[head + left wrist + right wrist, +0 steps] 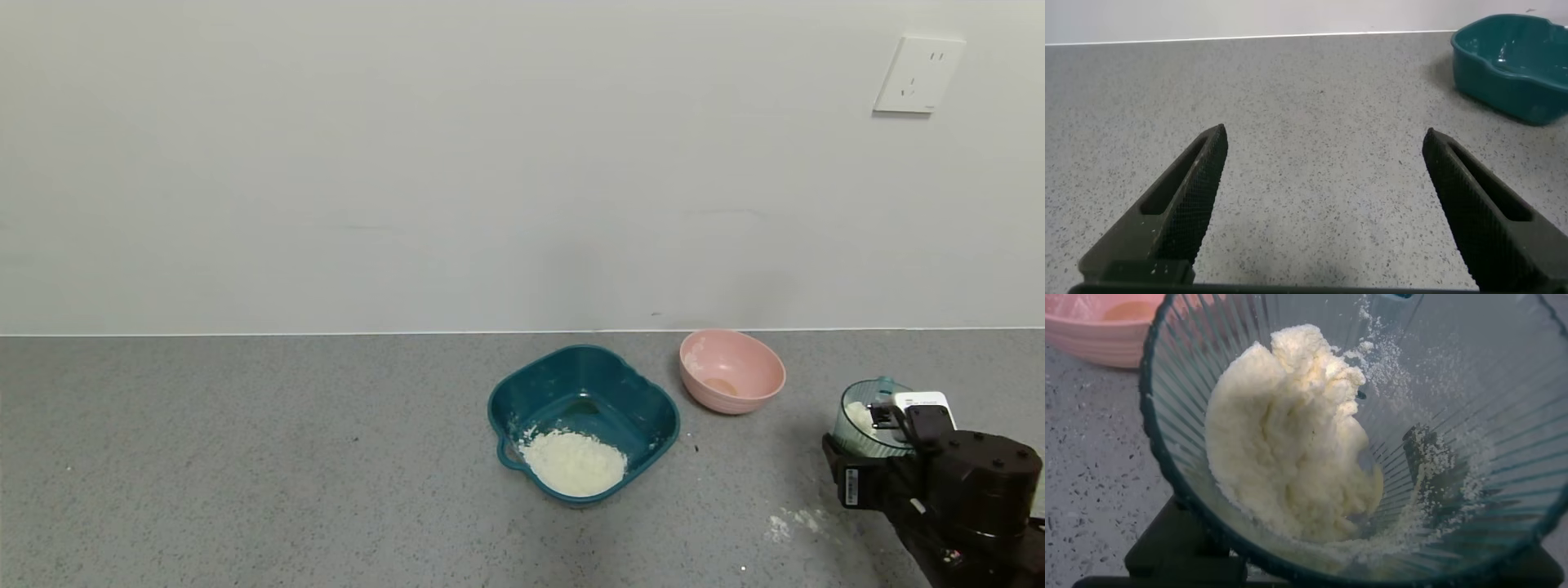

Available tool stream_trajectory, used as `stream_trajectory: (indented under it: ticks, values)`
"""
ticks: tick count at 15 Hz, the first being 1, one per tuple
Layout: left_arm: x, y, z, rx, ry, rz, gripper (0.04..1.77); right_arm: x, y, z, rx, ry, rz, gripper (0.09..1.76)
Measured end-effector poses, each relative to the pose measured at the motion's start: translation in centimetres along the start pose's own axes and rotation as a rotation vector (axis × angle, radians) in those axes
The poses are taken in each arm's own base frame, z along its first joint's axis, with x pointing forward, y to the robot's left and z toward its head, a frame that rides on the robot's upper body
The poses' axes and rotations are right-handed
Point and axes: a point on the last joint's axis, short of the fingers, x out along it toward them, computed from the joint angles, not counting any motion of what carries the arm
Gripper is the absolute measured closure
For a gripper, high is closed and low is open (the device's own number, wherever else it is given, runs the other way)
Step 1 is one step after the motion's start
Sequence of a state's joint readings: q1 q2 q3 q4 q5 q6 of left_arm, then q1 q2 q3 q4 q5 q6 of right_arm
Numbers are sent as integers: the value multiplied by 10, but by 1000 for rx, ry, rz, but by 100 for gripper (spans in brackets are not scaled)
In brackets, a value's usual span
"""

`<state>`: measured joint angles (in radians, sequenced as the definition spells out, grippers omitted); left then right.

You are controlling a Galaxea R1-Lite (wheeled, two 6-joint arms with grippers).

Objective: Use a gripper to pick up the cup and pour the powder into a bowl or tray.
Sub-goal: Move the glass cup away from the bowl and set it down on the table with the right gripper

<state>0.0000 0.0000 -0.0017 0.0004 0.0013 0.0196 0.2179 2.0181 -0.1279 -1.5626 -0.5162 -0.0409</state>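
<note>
Right gripper (886, 429) was at the near right of the grey countertop (245, 457), clamped round the cup (867, 420), w/ a black finger (1180, 543) pressed against the cup's outer wall in the right wrist view. Cup was upright, ribbed and translucent, w/ a clump of white powder (1290, 441) heaped against one side of its inside and loose dusting on the rest of the wall. Pink bowl (732, 371) sat just beyond the cup toward the wall, apart from it. Teal basin (583, 420) stood to the left of the pink bowl, near the counter's middle, already holding a pile of white powder (574, 462) at its near edge. Some spilled powder (788, 523) lay on the counter betw. basin and gripper. Left gripper (1323, 163) hung well above bare counter w/ fingers spread wide, nothing betw. them; basin corner visible far off in its wrist view.
</note>
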Motion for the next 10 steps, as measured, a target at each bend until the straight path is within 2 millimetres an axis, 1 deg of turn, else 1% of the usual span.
stream_trajectory:
  ticks: [4,10]
  values:
    - [0,0,0,0,0,0,9,5,4,-10,1,43,0,53]
    - [0,0,0,0,0,0,9,9,7,-21,-5,85,4,53]
